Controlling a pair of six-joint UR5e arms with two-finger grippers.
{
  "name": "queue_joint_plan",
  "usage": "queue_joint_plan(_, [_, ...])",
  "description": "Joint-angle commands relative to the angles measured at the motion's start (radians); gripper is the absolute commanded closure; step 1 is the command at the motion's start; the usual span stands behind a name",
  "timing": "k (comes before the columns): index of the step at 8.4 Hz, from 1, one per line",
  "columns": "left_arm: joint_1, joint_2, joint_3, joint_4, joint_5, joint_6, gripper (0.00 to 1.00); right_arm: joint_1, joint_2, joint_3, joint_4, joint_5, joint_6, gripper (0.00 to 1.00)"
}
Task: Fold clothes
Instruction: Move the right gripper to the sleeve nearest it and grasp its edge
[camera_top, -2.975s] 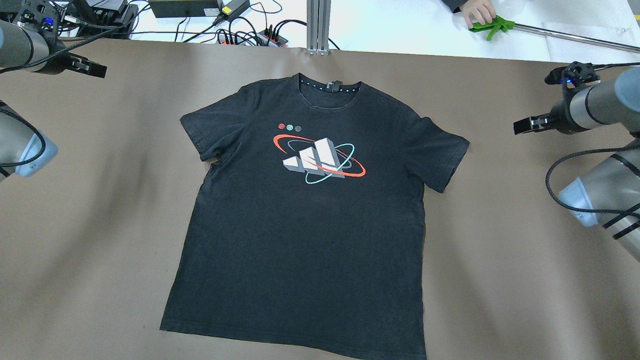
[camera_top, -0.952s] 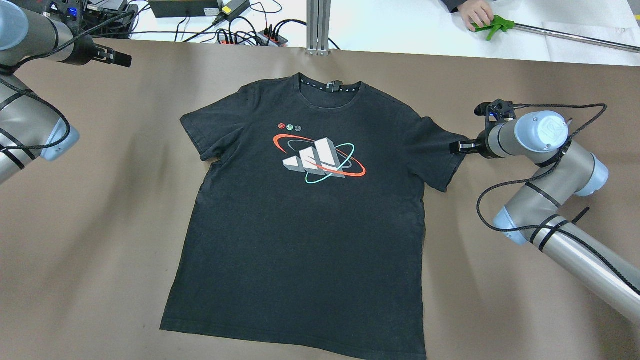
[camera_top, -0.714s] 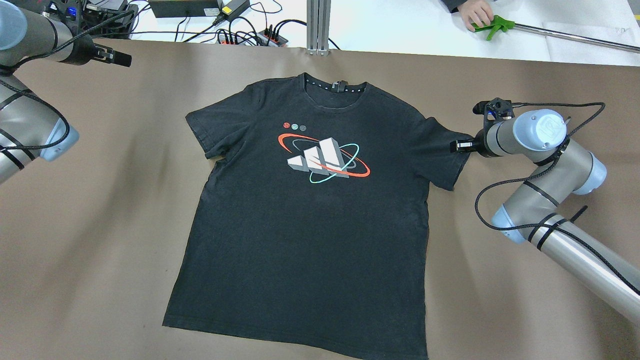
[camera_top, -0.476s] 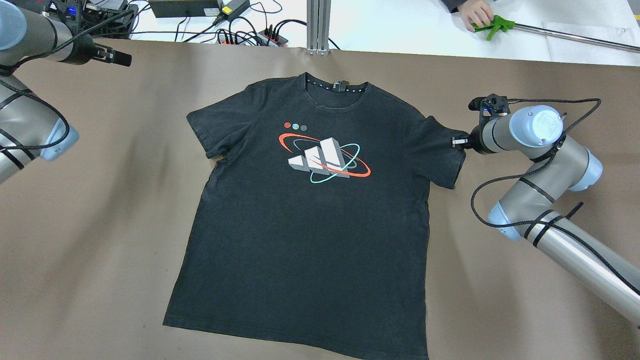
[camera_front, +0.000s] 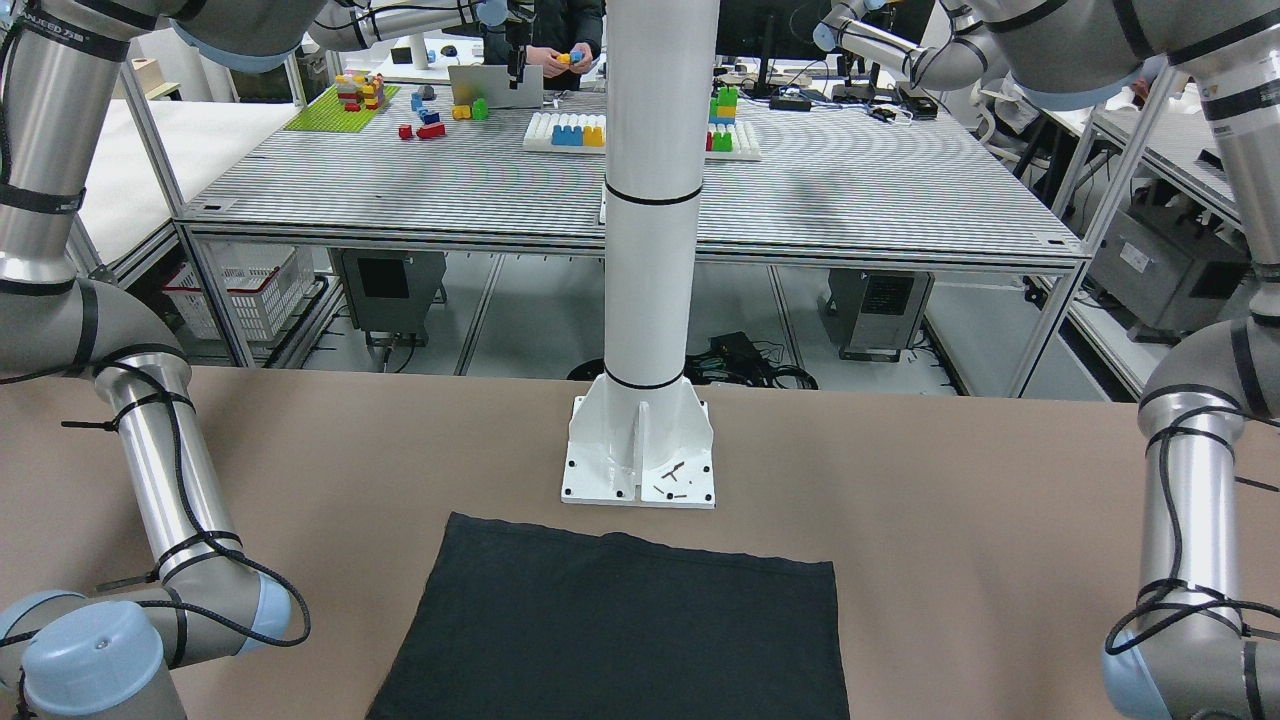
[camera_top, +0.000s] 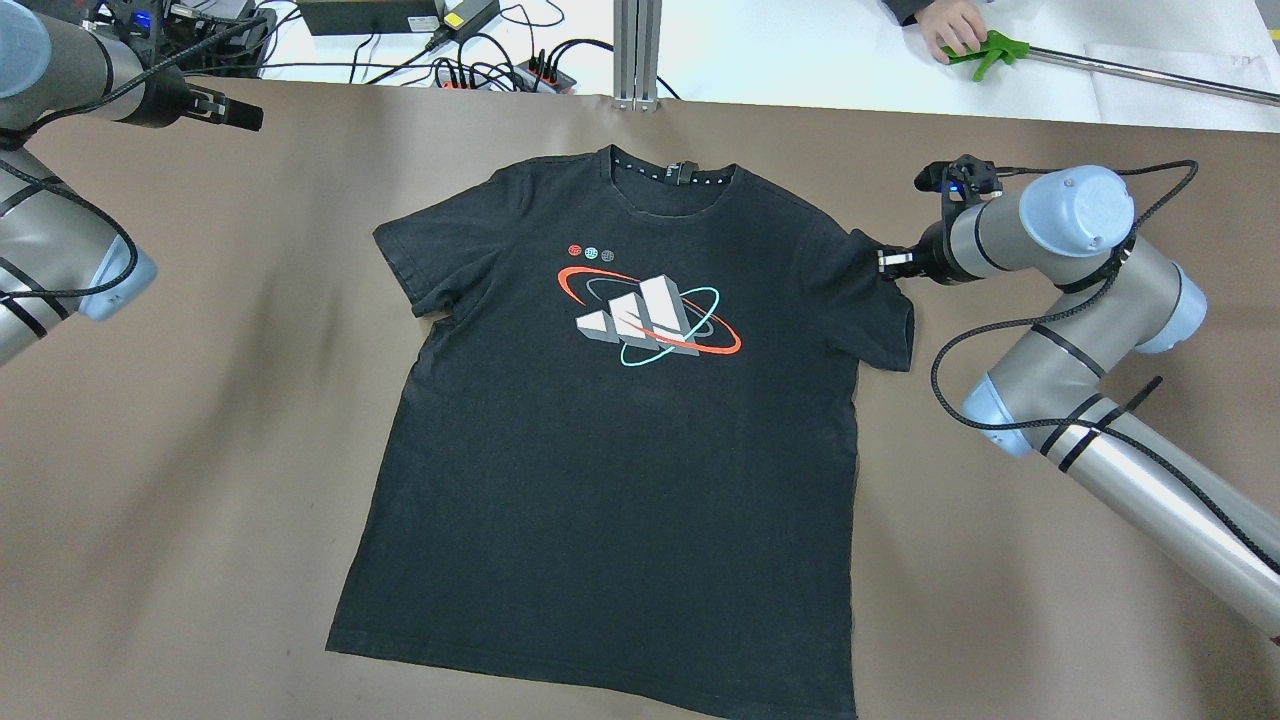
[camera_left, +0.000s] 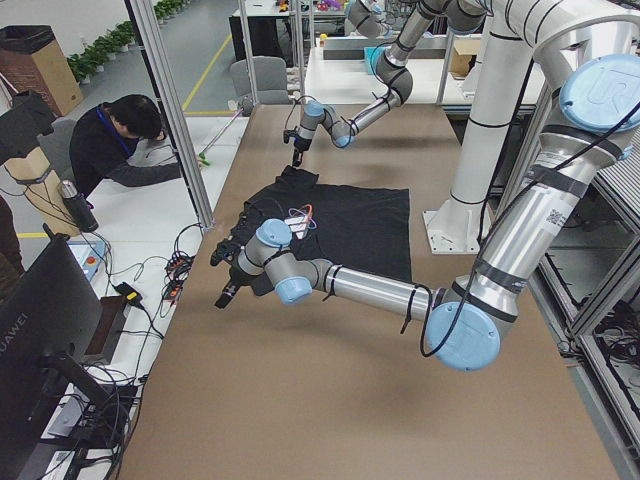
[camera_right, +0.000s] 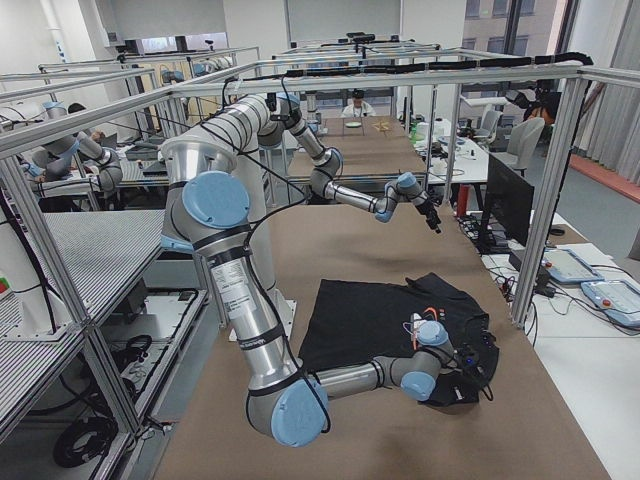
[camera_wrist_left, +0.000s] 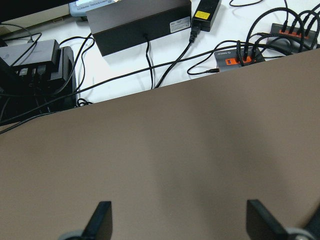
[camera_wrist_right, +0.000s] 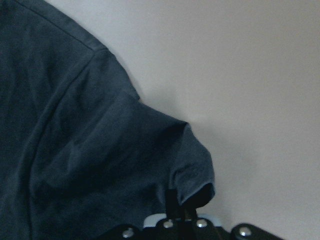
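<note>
Sleeve (camera_top: 882, 312) of black soft-fabric T-shirt (camera_top: 620, 450) pinched in right claw (camera_top: 885, 262): lift low, fold inward without dragging body; left claw (camera_wrist_left: 177, 222) spread wide.

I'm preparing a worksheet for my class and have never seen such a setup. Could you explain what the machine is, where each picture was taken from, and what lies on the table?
A robot's left arm and right arm work at a brown table. Pictures come from above, the front, both table ends, and a camera on each wrist. A black T-shirt lies flat, print up. The right hand pinches its sleeve at the edge. The left hand hovers open over bare table, holding nothing.
</note>
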Motion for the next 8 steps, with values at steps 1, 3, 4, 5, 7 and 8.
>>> queue_joint_plan(1, [0.000, 0.000, 0.002, 0.000, 0.001, 0.002, 0.06, -0.003, 0.089, 0.125, -0.170, 0.031, 0.012, 1.00])
queue_joint_plan(3, [0.002, 0.002, 0.004, 0.000, 0.001, 0.003, 0.06, -0.047, 0.234, 0.011, -0.185, -0.030, 0.111, 1.00])
queue_joint_plan(4, [0.003, 0.002, 0.008, 0.001, 0.001, 0.002, 0.06, -0.093, 0.286, -0.048, -0.180, -0.109, 0.116, 1.00])
queue_joint_plan(5, [0.005, 0.002, 0.011, 0.001, 0.001, 0.002, 0.06, -0.130, 0.289, -0.055, -0.175, -0.189, 0.118, 0.99])
queue_joint_plan(7, [0.013, 0.000, 0.016, 0.001, 0.006, 0.003, 0.06, -0.164, 0.259, -0.056, -0.156, -0.282, 0.116, 0.06])
queue_joint_plan(8, [0.013, 0.000, 0.016, 0.001, 0.006, 0.003, 0.06, -0.162, 0.254, -0.053, -0.152, -0.282, 0.116, 0.06])
